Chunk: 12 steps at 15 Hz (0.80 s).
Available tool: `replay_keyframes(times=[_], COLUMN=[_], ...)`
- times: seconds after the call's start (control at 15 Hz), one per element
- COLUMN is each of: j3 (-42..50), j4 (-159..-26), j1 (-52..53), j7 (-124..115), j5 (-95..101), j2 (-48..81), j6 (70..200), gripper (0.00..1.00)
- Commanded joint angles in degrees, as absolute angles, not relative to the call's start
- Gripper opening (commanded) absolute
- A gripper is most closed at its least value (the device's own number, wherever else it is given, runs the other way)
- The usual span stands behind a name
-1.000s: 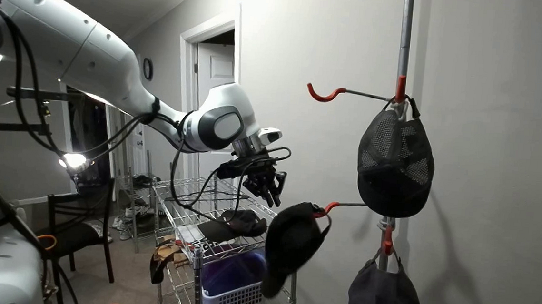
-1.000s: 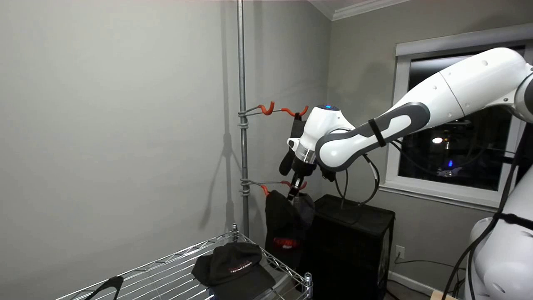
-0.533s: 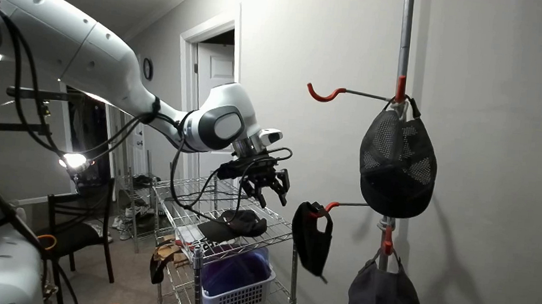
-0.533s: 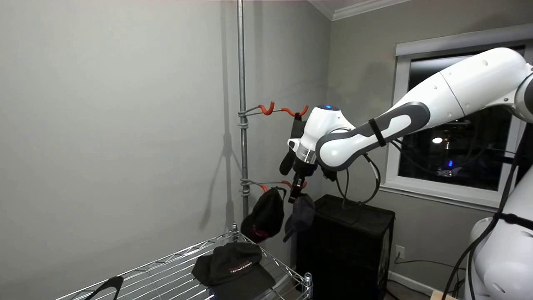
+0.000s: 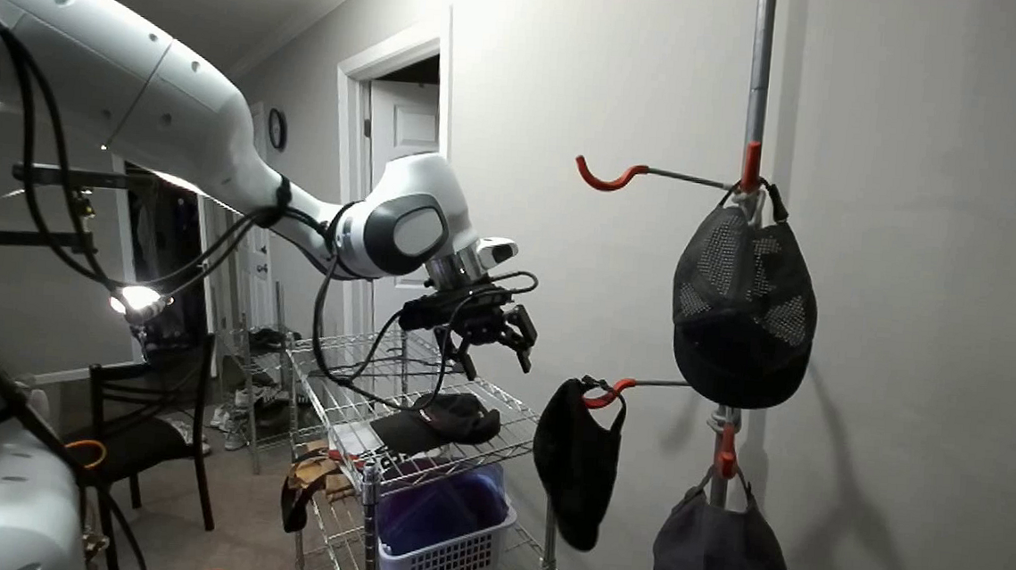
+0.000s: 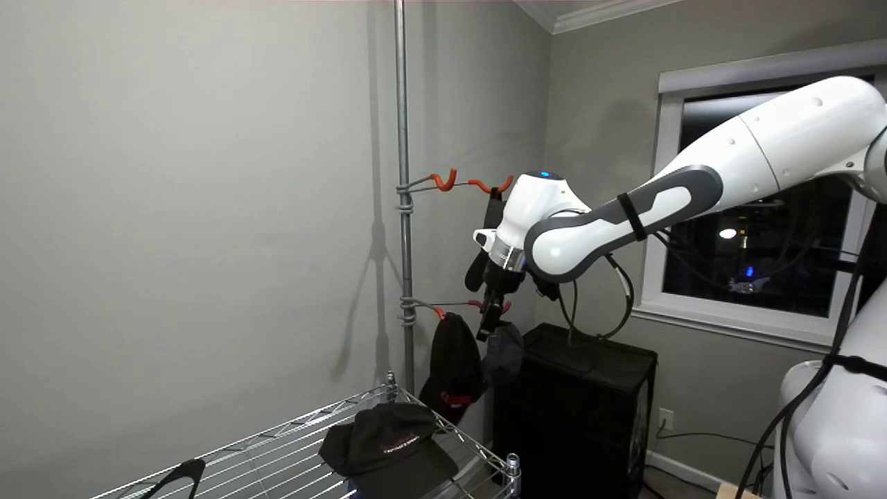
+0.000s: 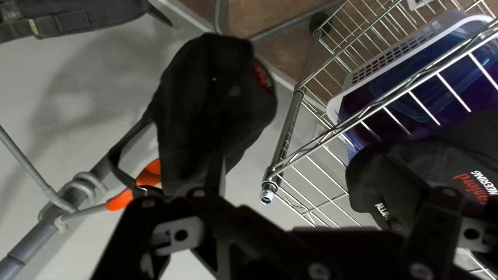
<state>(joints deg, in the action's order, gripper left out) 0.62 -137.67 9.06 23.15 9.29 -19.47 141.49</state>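
Gray wall (image 5: 598, 273) behind; in an exterior view, gripper (image 5: 498, 369) spread wide w/ nothing held, black cap (image 5: 578, 469) hanging below, pic. rt., on red hook (image 5: 619, 387). In an exterior view, cap's just below fingertips (image 6: 488, 326), pic. left. Wrist view: cap beyond one finger (image 7: 216, 182), contact unclear.

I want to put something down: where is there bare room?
The upper curved red hook beside the black mesh-backed cap is free. Bare silver wire shelf shows between the logoed black fabric cap and a curved black strip. Crowded: the lower red hook, with a hanging black cap and the black hand nearby.
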Motion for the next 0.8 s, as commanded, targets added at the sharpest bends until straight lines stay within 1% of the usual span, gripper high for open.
replay_keyframes(times=[0.0, 0.33, 0.73], j3=[0.08, -2.65, -8.23], j4=[-138.1, -136.69, -132.13], j1=[11.15, 14.06, 16.5], j7=[27.05, 26.49, 23.73], j5=[6.65, 6.92, 7.94], j2=[-20.79, -19.26, -13.07], j6=[140.1, 138.42, 135.6], gripper=[1.0, 1.0, 1.0])
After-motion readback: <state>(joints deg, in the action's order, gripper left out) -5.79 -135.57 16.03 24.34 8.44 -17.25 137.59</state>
